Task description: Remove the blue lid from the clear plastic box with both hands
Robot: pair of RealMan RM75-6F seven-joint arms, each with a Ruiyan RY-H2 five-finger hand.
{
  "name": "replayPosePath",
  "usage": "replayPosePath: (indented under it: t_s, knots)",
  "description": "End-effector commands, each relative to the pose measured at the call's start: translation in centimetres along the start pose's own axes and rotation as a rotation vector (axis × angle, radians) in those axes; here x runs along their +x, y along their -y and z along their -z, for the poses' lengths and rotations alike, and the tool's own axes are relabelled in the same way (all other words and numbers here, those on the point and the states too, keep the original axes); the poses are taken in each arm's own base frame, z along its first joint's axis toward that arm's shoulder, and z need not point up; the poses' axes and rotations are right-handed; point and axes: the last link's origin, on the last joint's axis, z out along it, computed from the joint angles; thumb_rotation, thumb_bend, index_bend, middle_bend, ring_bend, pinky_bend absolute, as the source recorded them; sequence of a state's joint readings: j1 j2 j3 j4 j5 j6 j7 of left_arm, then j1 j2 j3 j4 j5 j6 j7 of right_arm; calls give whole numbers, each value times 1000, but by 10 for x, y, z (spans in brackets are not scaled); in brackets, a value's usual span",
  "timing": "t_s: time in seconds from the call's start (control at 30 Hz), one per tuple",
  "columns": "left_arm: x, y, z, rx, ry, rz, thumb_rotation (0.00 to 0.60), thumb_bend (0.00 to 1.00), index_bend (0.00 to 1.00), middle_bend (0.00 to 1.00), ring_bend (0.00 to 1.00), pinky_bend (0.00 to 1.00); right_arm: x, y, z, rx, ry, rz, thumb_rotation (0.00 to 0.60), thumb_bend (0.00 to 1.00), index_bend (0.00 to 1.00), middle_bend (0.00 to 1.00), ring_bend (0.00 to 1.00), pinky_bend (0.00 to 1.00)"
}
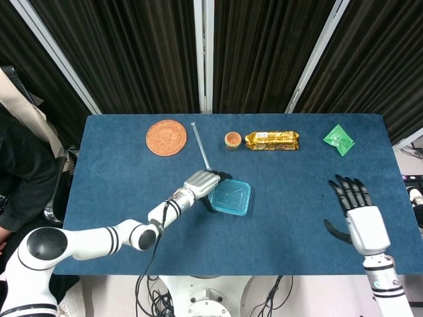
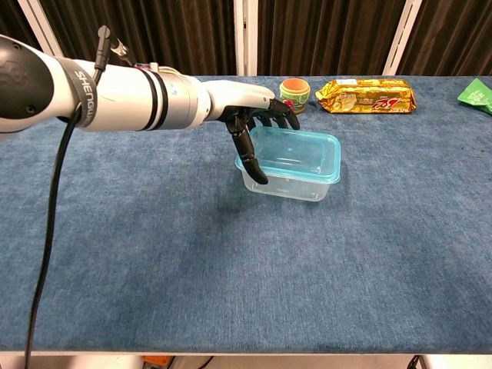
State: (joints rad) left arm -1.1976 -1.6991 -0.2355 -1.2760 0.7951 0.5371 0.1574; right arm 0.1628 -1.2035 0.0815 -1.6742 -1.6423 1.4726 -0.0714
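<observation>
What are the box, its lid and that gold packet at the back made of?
The box looks like clear, thin plastic: the table shows through its walls. The lid seems a translucent blue plastic, smooth and slightly glossy. The gold packet appears to be metallised foil wrap, given its crinkles and bright highlights. The table looks covered in matte blue fabric, perhaps felt.

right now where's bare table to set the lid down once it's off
Widest bare cloth lies between the clear plastic box and the right robot hand. The far-left area, in front of the coaster, is also free. The far edge is crowded: cup, gold packet, green packet.
</observation>
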Motion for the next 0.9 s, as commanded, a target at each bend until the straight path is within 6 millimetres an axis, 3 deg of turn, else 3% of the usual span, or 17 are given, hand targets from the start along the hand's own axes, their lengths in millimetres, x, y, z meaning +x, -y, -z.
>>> replayPosePath:
  t_s: [0.03,0.37,0.57,0.9]
  knots:
    - [-1,-1,1,0,-6,33,600,0,288,224,188,231,-19,25,-21,110,61,7,600,161,0,16,0,0]
    - [-7,1,5,6,-17,45,600,0,288,225,188,231,-75,82,-70,306,183,71,600,159,0,11,0,0]
    - [-7,0,6,4,-21,47,600,0,284,225,188,230,-97,97,-84,347,150,77,600,151,0,0,0,0]
    - [-10,3,6,8,-29,33,600,0,276,224,188,228,-122,106,-89,379,114,53,600,133,0,0,0,0]
